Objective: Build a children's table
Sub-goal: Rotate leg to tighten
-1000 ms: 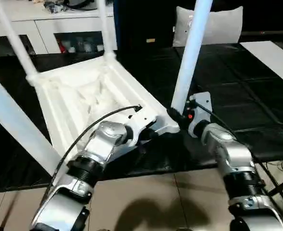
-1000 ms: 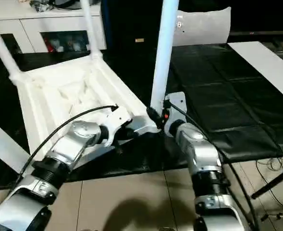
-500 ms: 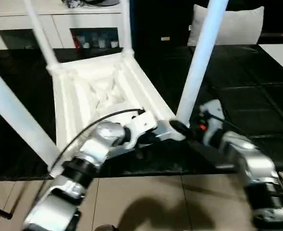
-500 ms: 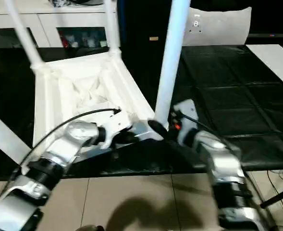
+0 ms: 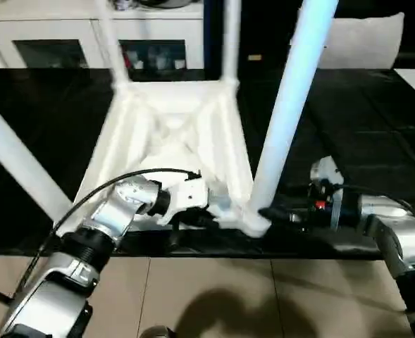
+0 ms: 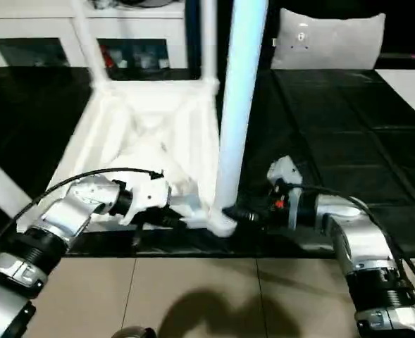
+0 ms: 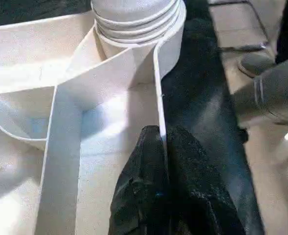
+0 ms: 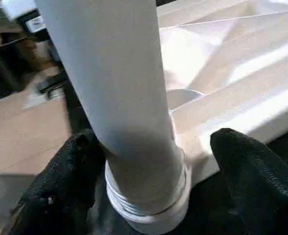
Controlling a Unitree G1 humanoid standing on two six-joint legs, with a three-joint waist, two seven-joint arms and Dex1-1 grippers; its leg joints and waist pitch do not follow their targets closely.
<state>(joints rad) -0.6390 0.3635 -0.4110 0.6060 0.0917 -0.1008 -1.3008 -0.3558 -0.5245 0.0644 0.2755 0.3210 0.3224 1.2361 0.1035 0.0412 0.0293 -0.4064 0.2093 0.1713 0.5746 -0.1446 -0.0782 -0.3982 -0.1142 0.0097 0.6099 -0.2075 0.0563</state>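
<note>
The children's table lies upside down, its ribbed white top (image 5: pixel 179 134) facing up on the black mat. White tube legs stand in the corner sockets; the nearest leg (image 5: pixel 292 105) rises at the front right corner. My left gripper (image 7: pixel 162 142) is shut on the thin rim wall (image 7: pixel 158 98) of the top, close to that corner socket (image 7: pixel 134 29). My right gripper (image 8: pixel 153 161) is open around the base of the nearest leg (image 8: pixel 119 88). One finger (image 8: pixel 65 181) lies close against the leg and the other finger (image 8: pixel 251 176) stands apart from it.
A white cabinet with glass doors (image 5: pixel 52 42) runs along the back. A grey cushion (image 6: pixel 327 42) leans behind the table, and a white board (image 6: pixel 411 81) lies at the far right. Tan floor tiles (image 5: pixel 214 296) begin at the mat's near edge.
My right gripper's fingers have spread apart at the base of the nearest leg. The camera has swung, so the whole picture has shifted. My left gripper keeps its hold on the rim.
</note>
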